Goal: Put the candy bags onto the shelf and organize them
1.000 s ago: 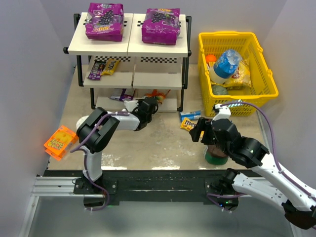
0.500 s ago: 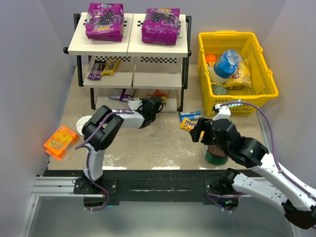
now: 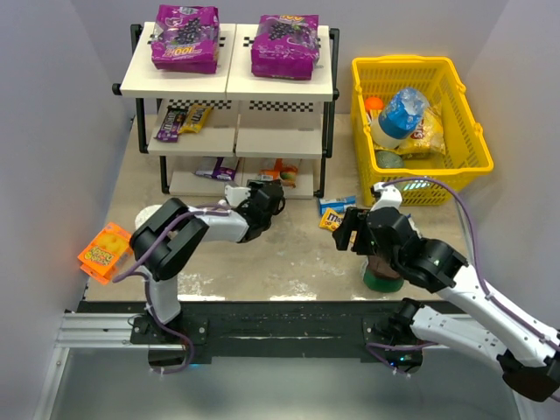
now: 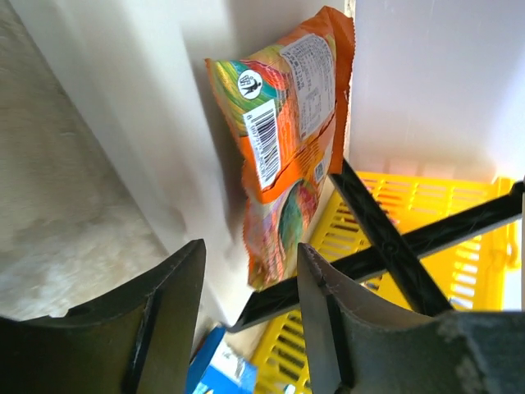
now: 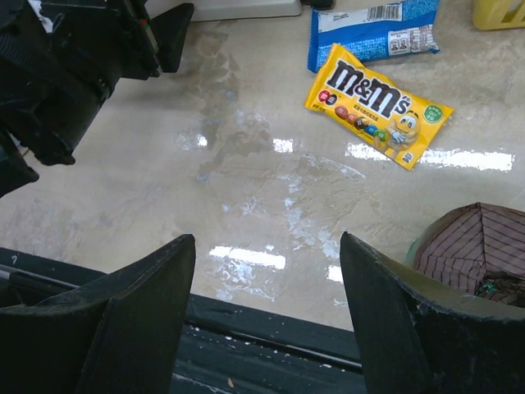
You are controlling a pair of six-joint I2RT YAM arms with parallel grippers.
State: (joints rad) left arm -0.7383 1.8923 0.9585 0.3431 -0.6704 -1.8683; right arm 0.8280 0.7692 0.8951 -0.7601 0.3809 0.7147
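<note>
The candy bags are partly racked and partly loose on the table. The left gripper (image 4: 250, 263) is down low beside the bottom board of the shelf (image 3: 229, 83), its fingers spread apart with nothing between them. The orange bag (image 4: 283, 148) lies on that board just ahead of the fingertips. A purple packet (image 3: 219, 169) lies farther along the same board, off to the gripper's left.

Above the gripper, on the middle tier, a dark-purple bag (image 3: 169, 125) and a small yellow bag (image 3: 197, 116) lie side by side. Higher up, the left purple bag (image 3: 185, 37) and the right purple bag (image 3: 285, 45) rest on the top tier, well apart from both grippers.

The right gripper (image 5: 267, 254) hangs over the table, fingers wide and empty. The yellow M&M's bag (image 5: 377, 105) lies flat ahead of it, toward its right finger. The blue bag (image 5: 373, 33) is just beyond, close at one corner. A yellow basket (image 3: 411, 66) stands farther out still. An orange box (image 3: 105, 252) lies well behind the left gripper, by the wall.
</note>
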